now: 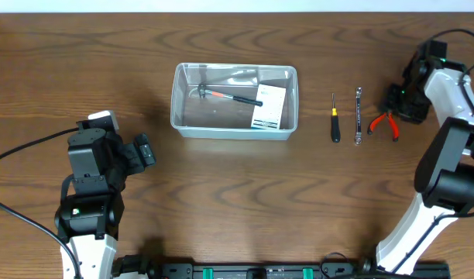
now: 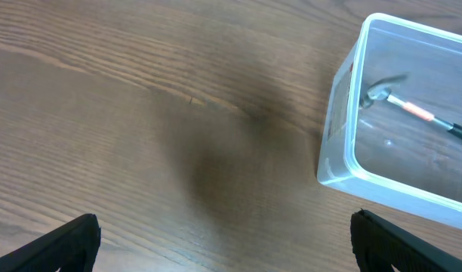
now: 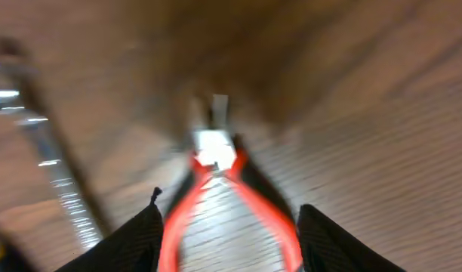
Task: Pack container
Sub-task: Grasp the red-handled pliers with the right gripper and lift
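The brown wooden table [image 1: 237,209] carries the clear container [image 1: 176,108] at its far middle. The left gripper [image 2: 227,245] gapes wide over bare wood; the right gripper [image 3: 227,234] stands open astride blurred red pliers [image 3: 214,155].

You're at a robot lab bench: a wood-grain desk [image 1: 237,201] with a left arm [image 1: 90,186] and a right arm [image 1: 446,167] at its edge, and a screwdriver [image 1: 334,120], wrench [image 1: 358,116] and pliers [image 1: 386,124] laid in a row.
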Controlling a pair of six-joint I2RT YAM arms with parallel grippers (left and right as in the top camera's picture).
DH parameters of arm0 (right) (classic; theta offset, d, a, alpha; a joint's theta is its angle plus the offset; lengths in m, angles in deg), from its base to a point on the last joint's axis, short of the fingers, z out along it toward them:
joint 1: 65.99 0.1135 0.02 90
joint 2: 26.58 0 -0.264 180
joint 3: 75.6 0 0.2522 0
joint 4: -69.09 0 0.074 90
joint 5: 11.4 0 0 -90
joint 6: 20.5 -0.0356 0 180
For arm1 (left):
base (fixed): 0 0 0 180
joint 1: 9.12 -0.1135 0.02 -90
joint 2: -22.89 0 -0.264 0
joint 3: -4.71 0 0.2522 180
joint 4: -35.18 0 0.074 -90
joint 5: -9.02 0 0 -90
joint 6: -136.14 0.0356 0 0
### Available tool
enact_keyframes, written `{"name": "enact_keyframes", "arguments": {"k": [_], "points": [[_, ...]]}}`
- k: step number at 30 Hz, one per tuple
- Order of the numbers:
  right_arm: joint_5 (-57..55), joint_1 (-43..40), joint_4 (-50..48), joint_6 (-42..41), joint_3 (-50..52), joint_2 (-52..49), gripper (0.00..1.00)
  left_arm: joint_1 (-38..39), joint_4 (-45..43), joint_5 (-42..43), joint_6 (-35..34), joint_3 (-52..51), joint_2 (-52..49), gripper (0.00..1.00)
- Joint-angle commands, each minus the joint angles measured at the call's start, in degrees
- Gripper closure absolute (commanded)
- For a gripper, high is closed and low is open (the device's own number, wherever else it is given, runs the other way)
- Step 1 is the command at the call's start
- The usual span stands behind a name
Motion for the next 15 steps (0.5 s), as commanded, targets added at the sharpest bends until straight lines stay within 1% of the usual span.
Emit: {"name": "enact_keyframes", "arguments": {"k": [1, 4, 7, 15], "points": [[0.7, -1.2, 0.0, 4.8, 0.4, -1.2, 0.47, 0.2, 0.1, -0.7, 0.8, 1.2, -0.1, 0.02], [0.7, -2.0, 0.1, 7.8, 1.1, -1.2, 0.53, 0.2, 0.1, -0.7, 0.8, 1.2, -0.1, 0.02], [0.7, -1.9, 0.0, 9.6, 2.2, -1.2, 0.55, 0.2, 0.1, -0.7, 0.8, 1.2, -0.1, 0.02], [-0.1, -1.9, -4.3, 9.6, 7.7, -1.2, 0.59, 0.2, 0.1, -0.7, 0.8, 1.2, -0.1, 0.02]]}}
